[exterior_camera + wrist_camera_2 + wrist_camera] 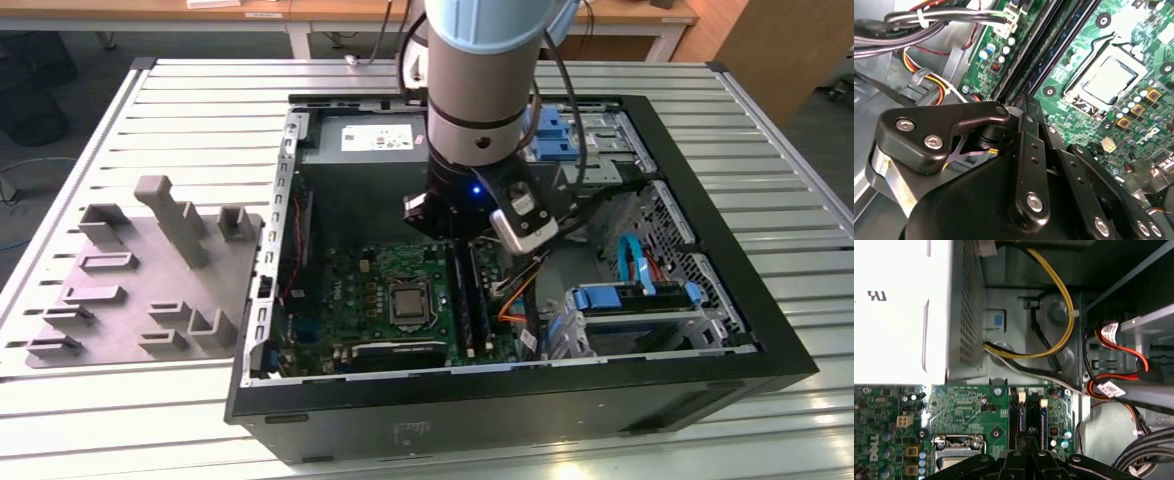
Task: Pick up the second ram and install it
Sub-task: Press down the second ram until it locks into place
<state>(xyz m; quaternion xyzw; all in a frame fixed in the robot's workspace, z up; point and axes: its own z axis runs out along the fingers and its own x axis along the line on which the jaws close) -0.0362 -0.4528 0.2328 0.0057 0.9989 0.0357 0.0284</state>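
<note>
The gripper (pixel 1026 107) (fingers pressed together, holding nothing visible) sits down over the motherboard's memory slots (pixel 467 300) inside the open case (pixel 747 330).

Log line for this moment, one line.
gripper over motherboard RAM slots | inside open PC case | grey tray beside case

- I am seeing a pale label (pixel 380 137) on the power supply (pixel 360 150) in the exterior view, its print too small to read.
- In the first wrist view, I am seeing white lettering on the motherboard (pixel 961 405) edge.
- In that same view, white tags (pixel 1110 388) are hanging on the red cables (pixel 1134 352), their print unreadable.
</note>
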